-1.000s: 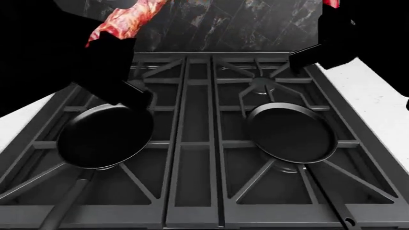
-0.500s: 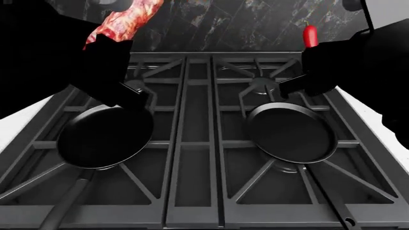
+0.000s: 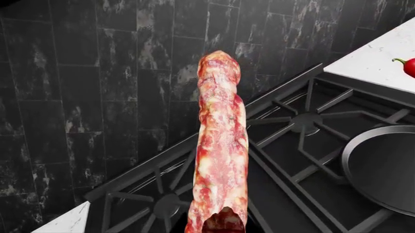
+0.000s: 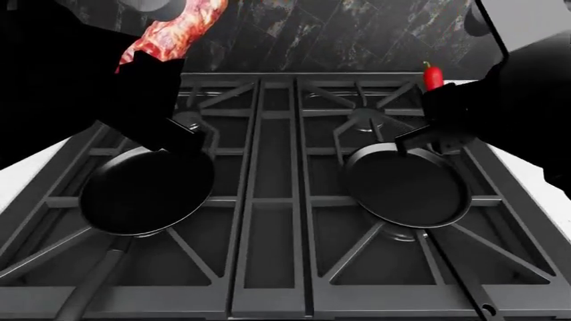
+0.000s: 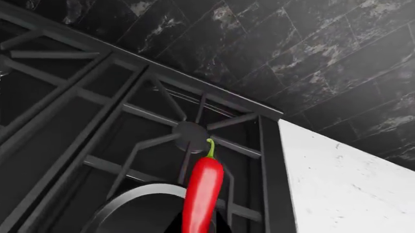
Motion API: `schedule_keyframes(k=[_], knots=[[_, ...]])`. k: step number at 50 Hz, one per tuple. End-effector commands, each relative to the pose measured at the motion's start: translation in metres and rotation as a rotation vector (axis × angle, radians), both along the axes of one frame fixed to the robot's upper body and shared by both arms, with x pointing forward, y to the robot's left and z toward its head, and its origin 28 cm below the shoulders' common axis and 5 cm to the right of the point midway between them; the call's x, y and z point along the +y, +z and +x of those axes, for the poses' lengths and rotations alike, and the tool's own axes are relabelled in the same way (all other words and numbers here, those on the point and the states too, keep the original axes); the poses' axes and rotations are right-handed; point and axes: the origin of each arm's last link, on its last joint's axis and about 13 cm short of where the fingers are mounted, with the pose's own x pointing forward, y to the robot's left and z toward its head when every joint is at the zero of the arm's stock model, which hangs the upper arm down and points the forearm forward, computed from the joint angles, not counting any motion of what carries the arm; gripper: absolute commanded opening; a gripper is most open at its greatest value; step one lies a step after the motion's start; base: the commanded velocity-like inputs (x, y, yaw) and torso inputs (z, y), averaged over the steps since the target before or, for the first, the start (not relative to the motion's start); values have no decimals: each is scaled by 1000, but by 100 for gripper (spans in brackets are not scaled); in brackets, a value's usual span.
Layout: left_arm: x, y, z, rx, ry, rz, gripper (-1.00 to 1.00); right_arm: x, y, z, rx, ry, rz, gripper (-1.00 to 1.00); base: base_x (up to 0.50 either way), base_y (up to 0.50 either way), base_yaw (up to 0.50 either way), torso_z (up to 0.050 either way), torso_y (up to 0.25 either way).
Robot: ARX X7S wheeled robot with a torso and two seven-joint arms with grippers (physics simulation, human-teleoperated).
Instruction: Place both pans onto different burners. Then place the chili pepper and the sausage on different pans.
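Observation:
Two black pans sit on the front burners of the stove [image 4: 277, 221]: the left pan [image 4: 147, 190] and the right pan [image 4: 408, 186]. My left gripper [image 4: 150, 67] is shut on the mottled pink sausage [image 4: 174, 30] and holds it high above the left pan's far edge; the sausage fills the left wrist view [image 3: 220, 145]. My right gripper [image 4: 439, 103] is shut on the red chili pepper [image 4: 432, 75], high above the right pan's far rim. In the right wrist view the pepper [image 5: 202, 191] hangs over that pan's rim [image 5: 126, 208]. Both grippers' fingers are mostly hidden.
The pan handles [image 4: 98, 281] [image 4: 459, 277] point toward the stove's front edge. The back right burner [image 4: 366, 119] is bare. White counter lies to the right [image 4: 535, 174] and left [image 4: 23, 177]. A dark marble tile wall [image 4: 339, 33] stands behind the stove.
My right arm has come down and inward with the chili pepper, from above the back right corner to high above the right pan's far rim. The left arm and the sausage have hardly moved.

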Motion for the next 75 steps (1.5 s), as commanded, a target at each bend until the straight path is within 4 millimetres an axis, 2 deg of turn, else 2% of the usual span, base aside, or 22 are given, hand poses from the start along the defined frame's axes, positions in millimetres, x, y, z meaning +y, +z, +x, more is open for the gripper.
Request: schedule_keyframes(k=[1,10,15,25,41,75], knots=[[0,1,0,-4,7,-3,-100,3,11,-2,65,0,-52,-100,0,0,0,0,0],[1,1,0,-4,7,-2,-100,8,16,3,124,22,-100,-100,0,0,0,0,0],[1,0,0,-2,8,-4,-100,8,12,9,153,18,-102,-100,0,0,0,0,0],[2,0,0,0,11,-3,-100,12,-7,23,226,31,-127,-100,0,0,0,0,1],[2,-4,2,7,13,-2,-100,11,-35,35,321,27,-168,-100,0,0,0,0,0],[3,-6,3,11,17,-3,-100,10,-54,41,385,44,-187,-100,0,0,0,0,0]])
